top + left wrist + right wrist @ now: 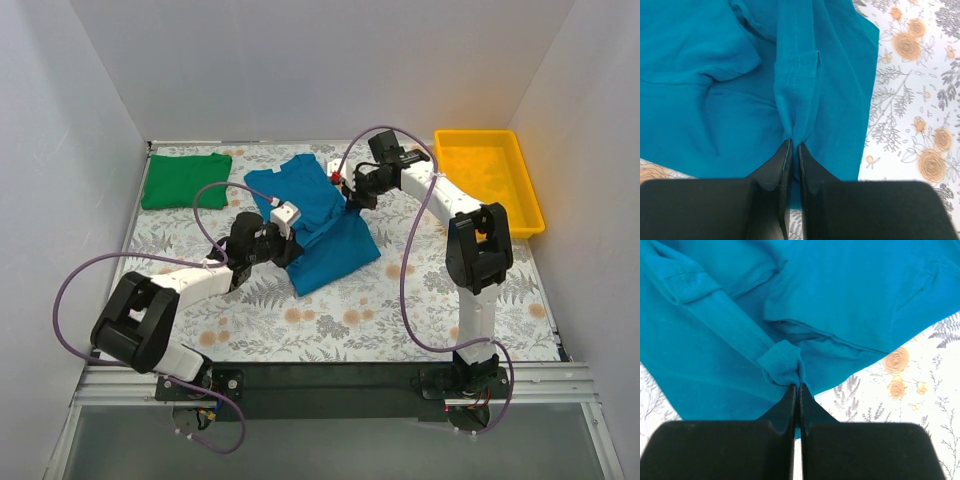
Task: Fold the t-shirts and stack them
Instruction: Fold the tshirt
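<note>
The teal-blue t-shirt point(318, 228) lies partly folded in the middle of the table, its lower part doubled over. My left gripper point(294, 247) is at its left edge, shut on a pinched ridge of hemmed fabric point(796, 85), with cloth between the fingertips point(794, 145). My right gripper point(350, 203) is at the shirt's right edge, shut on a bunched hem corner point(782, 362) at its fingertips point(798, 386). The teal cloth point(850, 295) spreads out beyond it. The bright green t-shirt point(185, 180) lies folded at the back left, apart from both grippers.
A yellow plastic tray point(520, 190) stands at the back right. The floral tablecloth point(350, 320) covers the table. White walls close in the left, back and right sides. Purple cables loop off both arms.
</note>
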Tool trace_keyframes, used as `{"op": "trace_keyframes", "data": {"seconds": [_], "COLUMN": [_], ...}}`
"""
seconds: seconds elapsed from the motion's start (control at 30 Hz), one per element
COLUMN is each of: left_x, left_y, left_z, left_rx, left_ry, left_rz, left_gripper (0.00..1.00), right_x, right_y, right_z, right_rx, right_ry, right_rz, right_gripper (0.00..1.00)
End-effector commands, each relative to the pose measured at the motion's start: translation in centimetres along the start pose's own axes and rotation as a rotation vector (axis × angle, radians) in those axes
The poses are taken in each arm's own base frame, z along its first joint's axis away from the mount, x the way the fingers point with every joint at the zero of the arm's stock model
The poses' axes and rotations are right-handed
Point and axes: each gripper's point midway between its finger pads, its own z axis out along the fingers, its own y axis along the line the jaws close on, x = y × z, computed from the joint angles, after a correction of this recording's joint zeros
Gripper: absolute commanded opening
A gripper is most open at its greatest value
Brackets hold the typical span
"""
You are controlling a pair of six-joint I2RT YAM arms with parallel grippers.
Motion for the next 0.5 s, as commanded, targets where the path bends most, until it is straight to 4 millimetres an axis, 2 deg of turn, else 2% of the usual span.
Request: {"op": "trace_keyframes", "data": {"seconds": [0.0, 0.27, 0.47], "left_x": [-2.1, -2.1, -2.3], "left_y": [1.1, 4.4, 5.5], "left_z": [0.3, 1.3, 1.7], "left_rx": [0.013, -0.008, -0.010], "left_ry": [-0.051, -0.034, -0.031], "left_rz": [0.027, -0.012, -0.030], "left_gripper": [0.00, 0.00, 0.00], "right_x": [-1.4, -0.7, -0.6], "right_y": [-2.6, -4.9, -5.9], "right_z": [0.4, 1.9, 2.2], "right_rx": [0.075, 0.139, 0.174], "right_ry": [-0.018, 0.002, 0.004], "right_rz": [0.033, 0.083, 0.111], "right_gripper": [0.01, 0.01, 0.01]}}
